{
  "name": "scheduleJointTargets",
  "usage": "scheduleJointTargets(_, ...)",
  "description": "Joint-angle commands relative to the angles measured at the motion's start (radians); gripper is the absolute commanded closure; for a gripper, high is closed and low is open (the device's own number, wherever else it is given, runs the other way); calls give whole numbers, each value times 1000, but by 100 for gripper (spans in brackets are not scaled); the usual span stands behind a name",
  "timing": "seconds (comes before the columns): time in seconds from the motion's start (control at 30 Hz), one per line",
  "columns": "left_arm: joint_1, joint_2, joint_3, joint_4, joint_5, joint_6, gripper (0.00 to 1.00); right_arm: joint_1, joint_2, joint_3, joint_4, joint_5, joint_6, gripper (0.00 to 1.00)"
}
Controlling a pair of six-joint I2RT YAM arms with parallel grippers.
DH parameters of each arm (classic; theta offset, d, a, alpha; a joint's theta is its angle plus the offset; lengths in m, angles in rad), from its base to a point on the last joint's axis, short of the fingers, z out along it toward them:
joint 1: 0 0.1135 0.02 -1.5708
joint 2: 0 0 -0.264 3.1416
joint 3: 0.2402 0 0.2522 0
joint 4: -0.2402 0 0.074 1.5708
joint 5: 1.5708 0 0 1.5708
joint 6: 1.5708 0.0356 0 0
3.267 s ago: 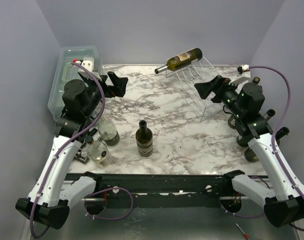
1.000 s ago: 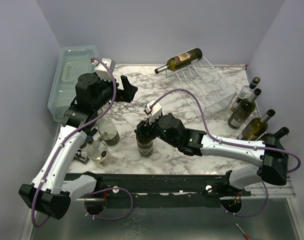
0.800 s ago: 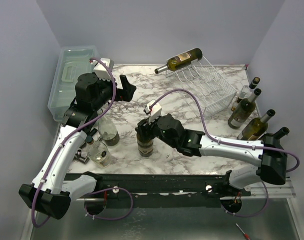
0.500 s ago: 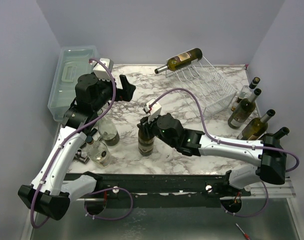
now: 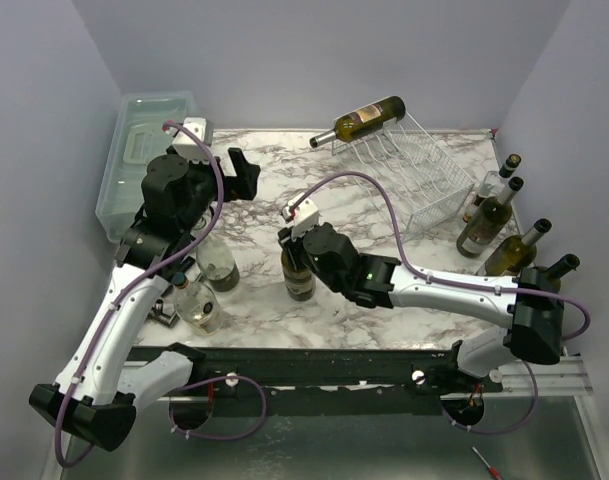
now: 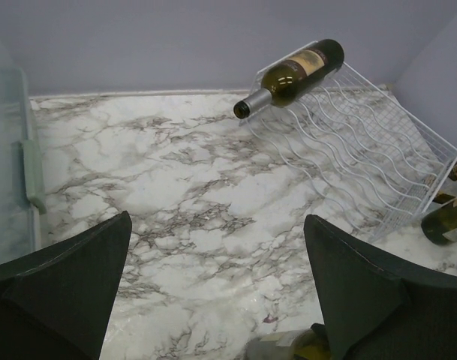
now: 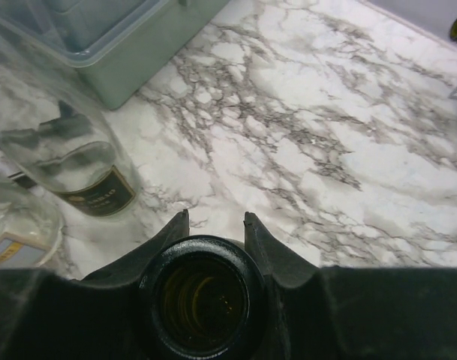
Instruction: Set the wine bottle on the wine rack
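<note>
A dark green wine bottle (image 5: pixel 298 277) stands upright on the marble table, near the middle front. My right gripper (image 5: pixel 292 238) is shut on its neck; in the right wrist view the bottle's open mouth (image 7: pixel 202 300) sits between the fingers just behind the tips of the gripper (image 7: pixel 215 217). The white wire wine rack (image 5: pixel 416 168) slopes at the back right, with another bottle (image 5: pixel 364 120) lying on its left channel. My left gripper (image 5: pixel 239 172) hangs open and empty over the back left of the table (image 6: pixel 183 187), looking toward the rack (image 6: pixel 363 142).
A translucent lidded bin (image 5: pixel 149 140) stands along the back left edge. Two clear bottles (image 5: pixel 217 265) (image 5: pixel 197 305) stand front left, close to the held bottle. Four more bottles (image 5: pixel 494 215) stand and lean at the right edge beside the rack.
The right gripper closed on the bottle's neck, and the bottle shifted slightly right and back. The left gripper drew back a little to the left.
</note>
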Motion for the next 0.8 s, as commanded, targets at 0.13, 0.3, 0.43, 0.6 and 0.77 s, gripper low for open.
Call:
scheduleJointTargets(0.13, 2, -86, -21, 15, -133, -11, 1, 3, 37, 89, 155, 194, -230, 99)
scheduleJointTargets(0.3, 2, -101, -27, 20, -147, -5, 1, 3, 96, 116, 245, 211, -417, 99)
scheduleJointTargets(0.43, 2, -116, -32, 25, -165, -2, 1, -1, 138, 129, 307, 158, -593, 99)
scheduleJointTargets(0.6, 3, -139, -38, 29, -181, 2, 1, -32, 205, 184, 319, 129, -722, 99)
scheduleJointTargets(0.77, 5, -170, -51, 40, -223, 19, 1, -93, 256, 201, 374, 33, -796, 99)
